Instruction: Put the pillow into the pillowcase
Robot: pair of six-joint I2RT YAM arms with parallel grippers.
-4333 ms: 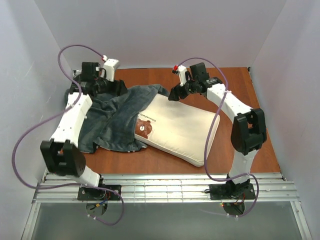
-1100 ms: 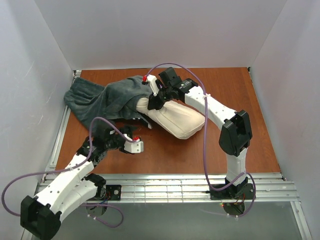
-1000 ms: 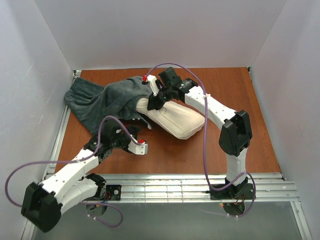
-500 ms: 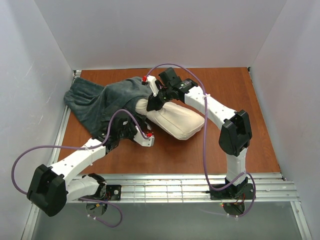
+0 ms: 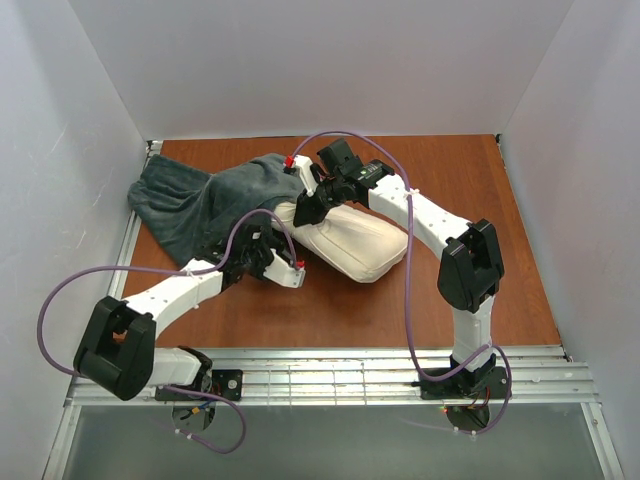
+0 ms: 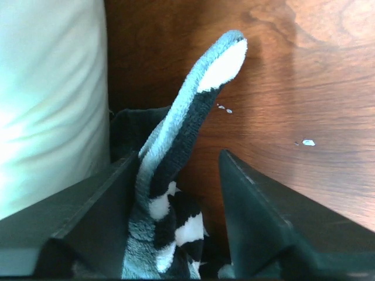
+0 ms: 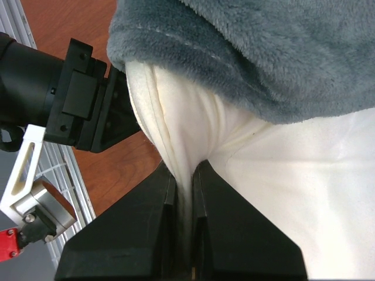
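We hold our right gripper [image 7: 184, 171] clamped on a fold of the pillow [image 5: 360, 240], whose ten-o'clock end sits inside the pillowcase [image 5: 195, 195]. Our left gripper [image 6: 179, 161], at the pillow's eight o'clock, has its jaws apart around a striped pillowcase flap.

Reddish-brown wood-grain table [image 5: 500, 250], enclosed on 3 sides by plain pale panels: back wall [image 5: 320, 60], left wall [image 5: 50, 150], right wall [image 5: 590, 150]. Aluminium rails [image 5: 340, 372] run along its near edge. Lighting even and diffuse; shadows soft.
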